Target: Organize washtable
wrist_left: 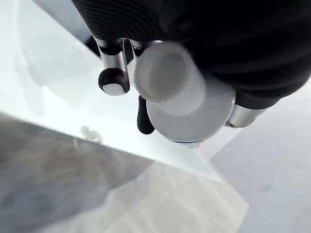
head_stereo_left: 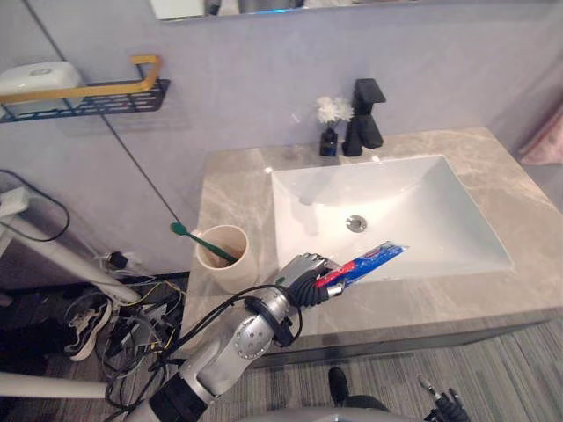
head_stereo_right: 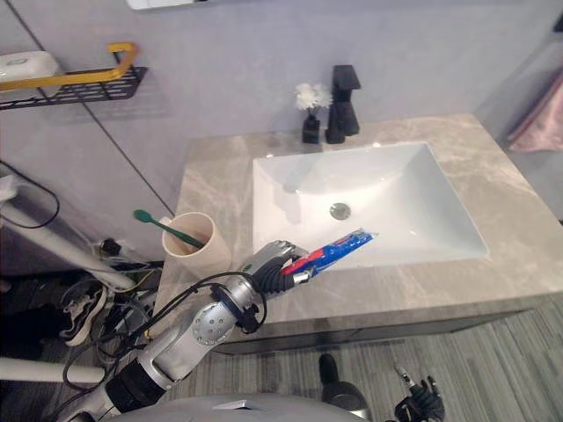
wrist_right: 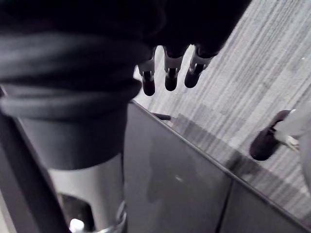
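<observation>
From the head, one grey marble washtable carries one white rectangular sink with one drain. At its back edge stand one black faucet and, just beside it, one small dark vase with a white flower. On the left front corner of the top stands one beige cup with one green toothbrush leaning in it, head out to the left. The left hand is clenched around one toothpaste tube, blue, red and white, which juts out to the right above the sink's front rim. On the wall to the left hangs one black wire shelf with a yellow rail, holding one white container. In the left wrist view the tube's white ribbed cap faces the camera, with curled fingers beside it and the white basin beyond. In the right wrist view the right hand hangs released, fingers loose and holding nothing, beside a dark cabinet front and above the striped grey floor
</observation>
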Tool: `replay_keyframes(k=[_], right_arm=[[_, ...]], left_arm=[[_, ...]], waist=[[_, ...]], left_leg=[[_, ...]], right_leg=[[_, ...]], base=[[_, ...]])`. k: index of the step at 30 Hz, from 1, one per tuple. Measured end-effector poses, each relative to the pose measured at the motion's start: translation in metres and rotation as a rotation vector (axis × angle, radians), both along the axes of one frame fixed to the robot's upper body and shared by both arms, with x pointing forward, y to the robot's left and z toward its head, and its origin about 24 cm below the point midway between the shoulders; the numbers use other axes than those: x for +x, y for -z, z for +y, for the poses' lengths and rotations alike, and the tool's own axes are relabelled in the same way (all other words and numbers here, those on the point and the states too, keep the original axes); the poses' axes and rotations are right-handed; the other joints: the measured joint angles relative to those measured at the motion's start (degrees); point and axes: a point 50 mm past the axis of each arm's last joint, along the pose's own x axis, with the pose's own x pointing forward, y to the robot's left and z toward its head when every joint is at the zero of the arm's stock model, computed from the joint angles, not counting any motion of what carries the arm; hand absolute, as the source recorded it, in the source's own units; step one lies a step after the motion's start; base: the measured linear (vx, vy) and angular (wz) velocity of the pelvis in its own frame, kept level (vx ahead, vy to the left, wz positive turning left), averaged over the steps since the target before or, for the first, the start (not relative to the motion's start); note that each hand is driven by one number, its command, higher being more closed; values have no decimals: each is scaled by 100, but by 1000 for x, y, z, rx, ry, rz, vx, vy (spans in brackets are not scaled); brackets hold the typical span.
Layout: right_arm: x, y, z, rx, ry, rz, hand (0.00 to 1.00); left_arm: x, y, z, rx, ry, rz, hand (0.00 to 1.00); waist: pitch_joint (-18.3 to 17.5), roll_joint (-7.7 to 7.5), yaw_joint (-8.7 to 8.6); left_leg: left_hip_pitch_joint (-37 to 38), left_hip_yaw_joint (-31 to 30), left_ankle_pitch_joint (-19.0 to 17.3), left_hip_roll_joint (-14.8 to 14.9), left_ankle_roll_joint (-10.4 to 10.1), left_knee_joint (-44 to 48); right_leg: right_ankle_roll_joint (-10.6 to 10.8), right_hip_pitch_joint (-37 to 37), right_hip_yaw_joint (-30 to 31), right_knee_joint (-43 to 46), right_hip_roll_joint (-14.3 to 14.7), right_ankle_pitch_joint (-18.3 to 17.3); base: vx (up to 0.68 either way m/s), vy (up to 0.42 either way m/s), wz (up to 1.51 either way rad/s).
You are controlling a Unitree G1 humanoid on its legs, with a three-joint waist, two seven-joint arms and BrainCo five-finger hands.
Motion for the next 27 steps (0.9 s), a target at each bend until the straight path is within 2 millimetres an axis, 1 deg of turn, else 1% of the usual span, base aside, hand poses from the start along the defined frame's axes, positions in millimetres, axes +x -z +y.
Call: replay_keyframes(k=[1,2,5,6,7,8,10,11,12,13,15,16,18,20,21,22,24,25,27], right_arm=[[0,-4,-2,-8,14,-24,0],[2,-13,-8,-25,47,-87,0],[5,-27,-17,-38,103,-197,0],[8,-37,-24,-61,139,-261,0],[13,-53,-35,-121,159,-328,0],[13,-57,-37,-135,166,-346,0],[17,-88,-54,-221,258,-505,0],[18,-96,-58,-241,282,-550,0],[19,-113,-63,-288,310,-628,0],[21,-130,-67,-338,337,-708,0],[22,-148,-70,-387,355,-798,0],[25,-161,-70,-422,359,-862,0],[32,-180,-67,-451,359,-973,0],[45,-200,-60,-477,326,-1086,0],[53,-210,-54,-477,299,-1147,0],[58,-214,-51,-471,283,-1175,0],[78,-225,-35,-399,220,-1285,0],[85,-228,-27,-365,192,-1318,0],[103,-232,-12,-294,130,-1367,0]], left_arm=[[1,-3,1,-12,-8,-10,100],[4,-12,4,-45,-32,-33,100],[8,-21,8,-100,-64,-56,100],[8,-25,9,-113,-68,-72,100],[6,-32,8,-133,-58,-91,100],[5,-33,8,-138,-55,-96,100],[0,-48,5,-180,-32,-148,100],[-1,-52,4,-191,-26,-164,100],[-3,-60,3,-210,-10,-197,100],[-5,-69,1,-231,5,-232,100],[-8,-79,0,-269,22,-261,100],[-12,-85,0,-308,37,-274,100],[-16,-94,0,-344,51,-306,100],[-21,-103,2,-378,60,-346,100],[-23,-108,5,-400,61,-359,100],[-23,-110,7,-409,57,-365,100],[-26,-115,10,-436,53,-384,100],[-26,-118,12,-445,46,-396,100],[-28,-124,20,-471,13,-430,100]], waist=[[1,-3,0],[8,-14,2],[27,-47,-6],[28,-49,-5],[63,-104,-5],[61,-101,-4],[54,-101,-11],[52,-102,-11],[36,-107,2],[21,-109,5],[-18,-101,15],[-70,-105,25],[-154,-101,38],[-218,-83,115],[-240,-78,187],[-254,-79,202],[-272,-77,228],[-295,-78,289],[-321,-83,465]], left_leg=[[15,65,-1,-11,1,2],[68,234,-30,-16,39,0],[170,498,-160,-10,98,32],[179,648,-228,-18,113,111],[184,831,-316,-27,138,210],[183,854,-332,-32,140,227],[190,1075,-381,-64,158,300],[191,1122,-386,-74,161,305],[192,1197,-387,-93,161,304],[199,1250,-389,-103,159,306],[220,1299,-398,-104,150,306],[229,1318,-402,-100,147,304],[235,1316,-404,-96,143,303],[249,1293,-404,-99,144,305],[260,1268,-403,-103,144,307],[262,1235,-403,-104,145,309],[277,1034,-400,-110,148,314],[272,958,-393,-116,151,312],[265,813,-357,-122,154,304]], right_leg=[[0,-35,83,40,11,0],[4,-110,271,147,60,1],[40,-127,546,188,147,27],[71,-126,693,193,177,67],[119,-137,871,192,190,99],[130,-138,908,191,192,106],[156,-180,1111,193,203,121],[170,-194,1156,193,207,134],[224,-224,1236,196,214,187],[230,-235,1280,196,218,199],[242,-236,1340,197,238,212],[243,-236,1361,197,250,213],[239,-234,1360,201,255,217],[238,-233,1346,252,252,211],[231,-224,1327,279,245,204],[228,-209,1298,279,234,202],[227,-115,1114,279,168,177],[229,-98,1059,279,151,170],[223,-57,941,275,112,157]], base=[[-50,44,-68],[-50,32,-59],[-69,36,-62],[-89,66,-72],[-79,62,-65],[-63,76,-56],[-51,52,-43],[-42,42,-41],[-29,29,-31],[-22,21,-27],[-3,9,-17],[11,4,-12],[8,1,-3],[-7,6,4],[-14,6,9],[-13,2,25],[-22,-6,42],[-29,-12,34],[-24,-20,41]])
